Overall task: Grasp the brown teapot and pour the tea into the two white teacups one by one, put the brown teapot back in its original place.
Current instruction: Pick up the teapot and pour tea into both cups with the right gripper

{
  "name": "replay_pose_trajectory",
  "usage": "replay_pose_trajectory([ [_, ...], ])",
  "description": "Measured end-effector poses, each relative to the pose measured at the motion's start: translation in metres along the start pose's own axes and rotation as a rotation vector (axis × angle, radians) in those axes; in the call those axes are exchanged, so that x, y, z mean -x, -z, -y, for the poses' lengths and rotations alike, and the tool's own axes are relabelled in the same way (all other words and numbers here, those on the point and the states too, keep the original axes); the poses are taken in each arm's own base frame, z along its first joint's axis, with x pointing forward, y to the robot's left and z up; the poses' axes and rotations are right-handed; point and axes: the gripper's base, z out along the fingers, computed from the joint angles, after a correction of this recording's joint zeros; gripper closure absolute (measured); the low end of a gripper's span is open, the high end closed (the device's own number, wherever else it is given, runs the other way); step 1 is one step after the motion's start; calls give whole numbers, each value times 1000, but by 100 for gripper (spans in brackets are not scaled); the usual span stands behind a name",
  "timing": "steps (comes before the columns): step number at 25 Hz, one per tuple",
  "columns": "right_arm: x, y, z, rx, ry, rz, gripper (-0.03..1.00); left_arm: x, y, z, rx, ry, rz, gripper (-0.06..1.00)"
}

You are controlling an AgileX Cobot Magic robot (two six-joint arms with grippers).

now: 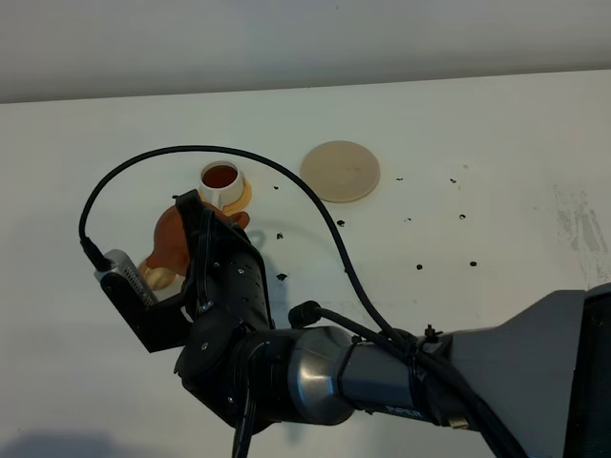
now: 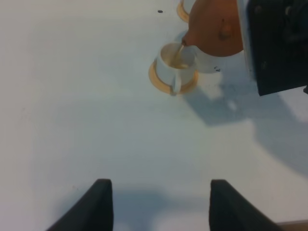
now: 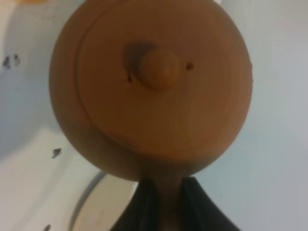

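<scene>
My right gripper (image 3: 163, 192) is shut on the straight handle of the brown teapot (image 3: 151, 82). The arm reaches across to the left side of the table. The teapot (image 2: 216, 29) is tilted, and a thin stream runs from its spout into one white teacup (image 2: 175, 62) on an orange saucer (image 2: 156, 83). The other white teacup (image 1: 221, 179) stands just beyond, with dark tea in it. The beige coaster (image 1: 340, 171) lies bare further right. My left gripper (image 2: 156, 204) hangs open over bare table, well short of the cups, with nothing between its fingers.
Small dark specks (image 1: 420, 266) are scattered over the white table around the coaster. A black cable (image 1: 315, 205) loops above the right arm (image 1: 382, 372), whose bulk covers the near middle. The table's far edge (image 1: 382, 84) meets a pale wall.
</scene>
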Motion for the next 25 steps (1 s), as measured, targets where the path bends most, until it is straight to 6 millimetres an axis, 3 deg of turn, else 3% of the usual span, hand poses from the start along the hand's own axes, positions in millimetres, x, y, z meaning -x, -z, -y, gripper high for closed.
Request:
replay_pose_trajectory([
  [25,-3,-10,-3,-24,77,-24,86,0,0,0,0,0,0,51],
])
